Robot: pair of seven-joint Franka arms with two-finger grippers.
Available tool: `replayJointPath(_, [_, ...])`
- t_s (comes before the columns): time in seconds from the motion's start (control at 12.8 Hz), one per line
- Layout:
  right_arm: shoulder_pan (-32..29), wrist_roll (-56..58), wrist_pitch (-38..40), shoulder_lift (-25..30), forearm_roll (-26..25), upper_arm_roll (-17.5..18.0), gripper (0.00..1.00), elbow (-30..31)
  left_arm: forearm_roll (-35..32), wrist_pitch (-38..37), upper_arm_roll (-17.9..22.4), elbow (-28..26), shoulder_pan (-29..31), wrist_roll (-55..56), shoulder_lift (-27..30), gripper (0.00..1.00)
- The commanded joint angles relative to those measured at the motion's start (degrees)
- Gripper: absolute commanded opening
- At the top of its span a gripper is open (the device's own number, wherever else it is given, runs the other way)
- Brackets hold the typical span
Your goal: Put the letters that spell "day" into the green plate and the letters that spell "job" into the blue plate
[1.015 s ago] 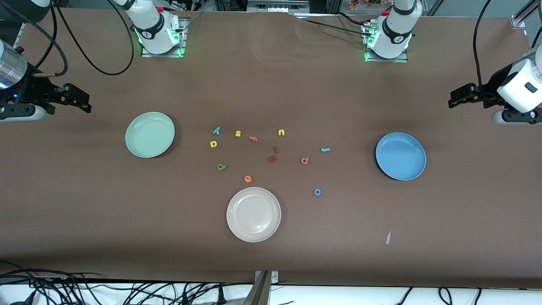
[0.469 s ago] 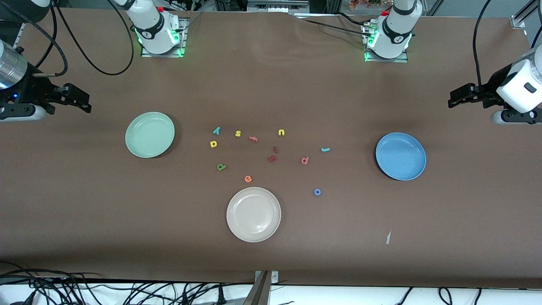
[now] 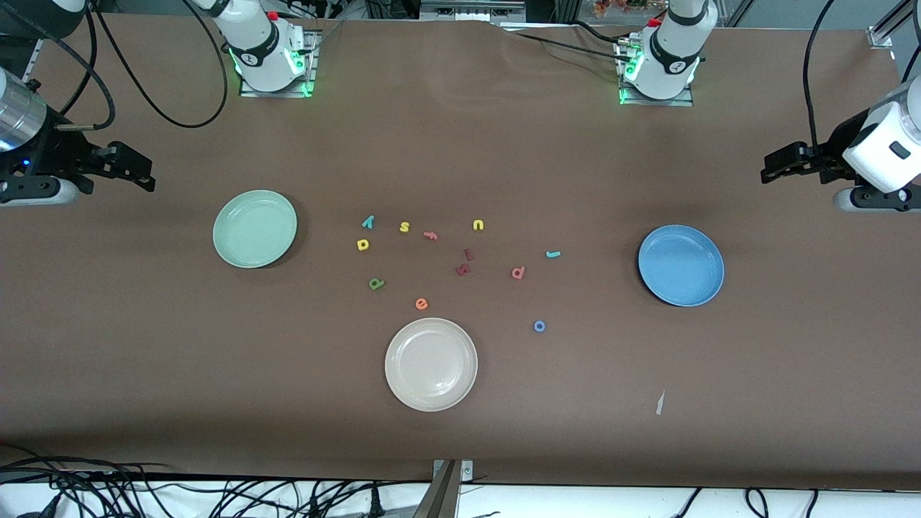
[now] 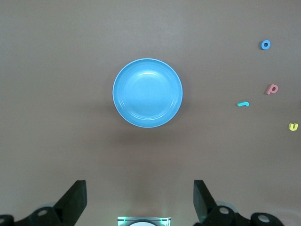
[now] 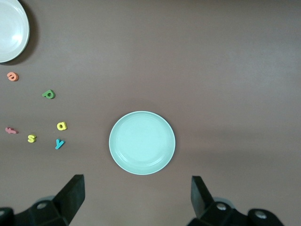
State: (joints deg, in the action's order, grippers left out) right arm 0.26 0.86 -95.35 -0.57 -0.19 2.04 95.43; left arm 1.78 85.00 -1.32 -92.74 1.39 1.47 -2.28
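A: Fingers?
B: Left gripper (image 4: 139, 202) and right gripper (image 5: 136, 200) both spread wide, holding nothing, unmoved since a second ago.

A: Count?
B: Three plates, twelve letters on the desk (image 3: 460, 432).

A: Where?
B: Blue plate (image 3: 681, 265) lies under the left fingers' view, green plate (image 3: 255, 228) under the right's. Between them: yellow "a" (image 3: 363, 244), green "d" (image 3: 376, 283), teal "y" (image 3: 368, 221); teal "j" (image 3: 552, 254), blue "o" (image 3: 539, 326), coral "b" (image 3: 517, 272). None moved.
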Motion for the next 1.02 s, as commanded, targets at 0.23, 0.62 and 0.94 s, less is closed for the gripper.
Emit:
replayJointPath(0.23, [0.10,-0.07,1.22,-0.48,-0.16,-0.02,1.00,-1.39,0.76,-0.71,0.00,0.02,0.28,-1.03,-0.18,1.00])
replayJointPath(0.62, [0.18,0.11,1.22,-0.49,-0.16,0.07,1.00,-1.39,0.76,-0.62,0.00,0.02,0.28,-1.03,-0.18,1.00])
replayJointPath(0.94, [3.94,0.20,1.48,-2.41,-1.12,0.16,1.00,-0.87,0.76,-0.45,0.00,0.02,0.28,-0.95,-0.53,1.00])
